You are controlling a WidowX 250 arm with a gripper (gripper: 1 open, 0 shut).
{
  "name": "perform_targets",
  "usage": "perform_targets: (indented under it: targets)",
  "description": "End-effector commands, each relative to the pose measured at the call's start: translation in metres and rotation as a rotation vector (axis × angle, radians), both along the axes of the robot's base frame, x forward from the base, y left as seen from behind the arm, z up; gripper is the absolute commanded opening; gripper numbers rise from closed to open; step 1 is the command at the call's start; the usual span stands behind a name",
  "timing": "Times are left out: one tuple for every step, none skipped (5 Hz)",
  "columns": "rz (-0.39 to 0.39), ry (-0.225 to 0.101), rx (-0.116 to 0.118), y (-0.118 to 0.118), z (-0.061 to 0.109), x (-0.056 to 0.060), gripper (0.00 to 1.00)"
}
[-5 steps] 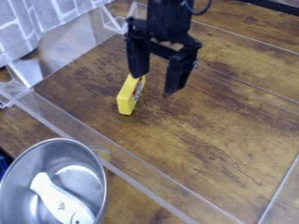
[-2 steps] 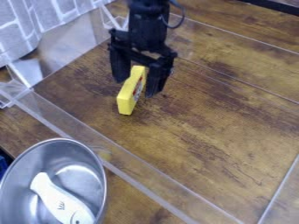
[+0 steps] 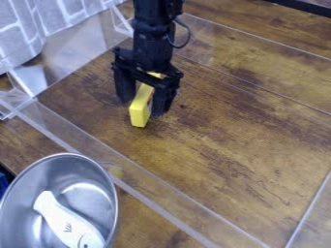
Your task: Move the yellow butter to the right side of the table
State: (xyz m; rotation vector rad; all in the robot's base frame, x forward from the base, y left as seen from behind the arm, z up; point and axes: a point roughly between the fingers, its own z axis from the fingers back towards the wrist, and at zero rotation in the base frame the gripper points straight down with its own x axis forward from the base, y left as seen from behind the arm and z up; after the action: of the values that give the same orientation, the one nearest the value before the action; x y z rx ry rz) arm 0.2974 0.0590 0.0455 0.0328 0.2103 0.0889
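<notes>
The yellow butter (image 3: 139,109) lies on the dark wooden table (image 3: 233,145), left of the middle, a small bright yellow block pointing away from me. My gripper (image 3: 143,100) has come straight down over it, open, with one black finger (image 3: 120,90) on its left and the other on its right. The block's upper half sits between the fingers and is partly hidden by them; its lower end shows below. I cannot tell whether the fingers touch it.
A steel bowl (image 3: 62,199) holding a white utensil (image 3: 61,221) sits at the bottom left, outside the table's clear plastic rim (image 3: 155,184). A grey-and-white cloth and clear plastic (image 3: 45,34) fill the upper left corner. Wood-grain tabletop stretches to the right.
The gripper has moved left and down, from above and right of the butter to straddling it. It has stayed open. The butter has not moved.
</notes>
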Motion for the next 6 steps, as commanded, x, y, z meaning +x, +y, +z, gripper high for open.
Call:
perform_targets:
  targets:
    - [0.019,-0.059,0.0,0.009,0.01,0.01,0.0]
    - [0.023,-0.062,-0.008,0.011,0.008,0.013,0.0]
    - [0.029,-0.054,-0.014,0.014,0.001,0.016,0.0]
    - [0.034,-0.048,-0.021,0.016,-0.004,0.017,0.0]
    - [0.037,-0.042,-0.029,0.018,-0.009,0.018,0.0]
    - [0.041,-0.034,-0.035,0.02,-0.015,0.018,0.0]
